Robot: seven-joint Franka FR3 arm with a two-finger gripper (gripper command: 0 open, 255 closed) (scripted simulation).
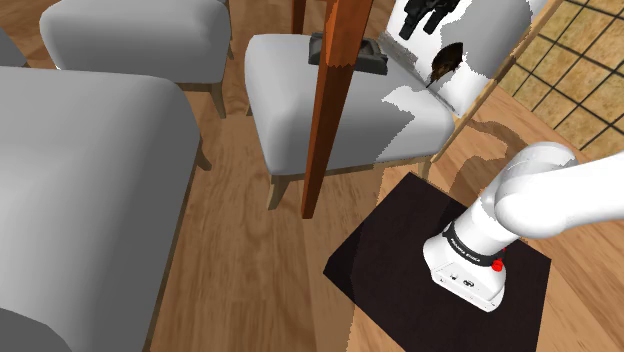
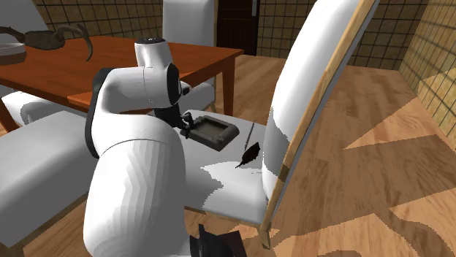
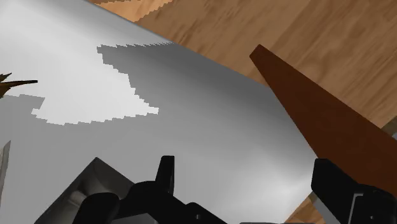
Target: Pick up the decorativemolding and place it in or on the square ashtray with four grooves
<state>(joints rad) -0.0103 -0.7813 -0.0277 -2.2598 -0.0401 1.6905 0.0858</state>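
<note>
On chair seat (image 2: 223, 184): decorativemolding (image 2: 248, 155) just beside ashtray (image 2: 214, 130), long axis slanting toward chair back; gripper (image 3: 244, 163) fingers wide apart, empty (molding off ashtray-side finger, not between).

Shoulder camera is looking down toward eleven o'clock; second is sitting close behind the arm (image 2: 131, 175); wrist is seemingly skimming the shared chair seat (image 3: 216, 121).

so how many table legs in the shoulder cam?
2. The near leg stands in front of the chair seat, partly covering the ashtray; the far leg is at the top edge. Others may be hidden.
</note>
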